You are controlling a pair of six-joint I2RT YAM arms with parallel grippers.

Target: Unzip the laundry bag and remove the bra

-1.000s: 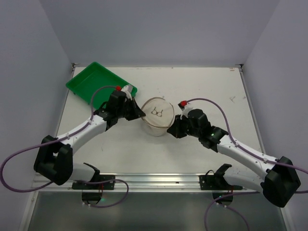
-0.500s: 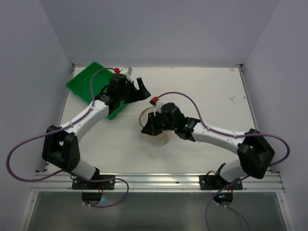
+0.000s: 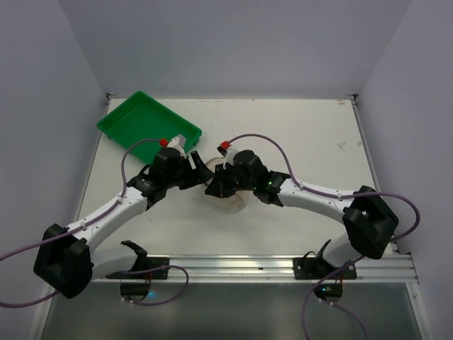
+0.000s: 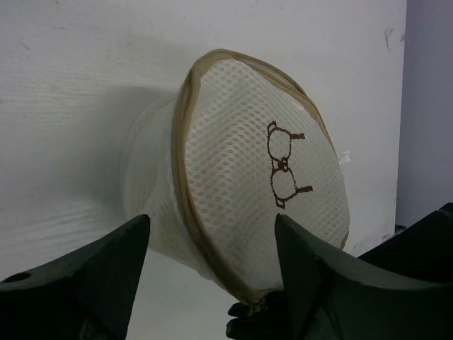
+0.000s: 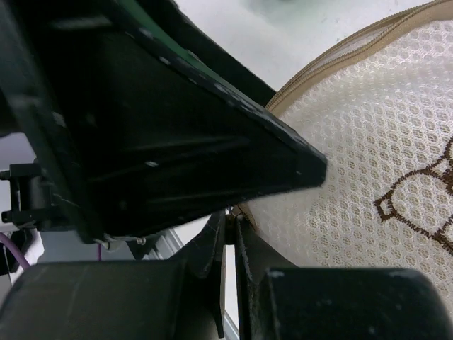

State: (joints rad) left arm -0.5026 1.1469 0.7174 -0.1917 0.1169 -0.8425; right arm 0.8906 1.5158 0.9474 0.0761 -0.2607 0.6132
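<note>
The laundry bag [image 4: 255,156] is a round white mesh drum with a tan zipper rim and a brown glasses mark on its lid. In the left wrist view it is tipped on its side. My left gripper [image 4: 211,227] is open, with its fingers on either side of the bag's lower rim. My right gripper [image 5: 232,219] is shut on the zipper pull at the rim. Its black fingertips [image 4: 258,319] show under the bag. From above, the right arm covers most of the bag [image 3: 228,202], and both grippers [image 3: 200,170] [image 3: 211,190] meet at its left side. The bra is hidden.
A green tray [image 3: 145,120] lies at the back left, just behind the left wrist. One of the left gripper's fingers [image 5: 212,142] fills the upper part of the right wrist view. The arms' cables loop out past the table's sides.
My left gripper opened, swung up toward the tray and came back beside the bag. My right arm crossed over the bag to its left rim, and the bag tipped.
</note>
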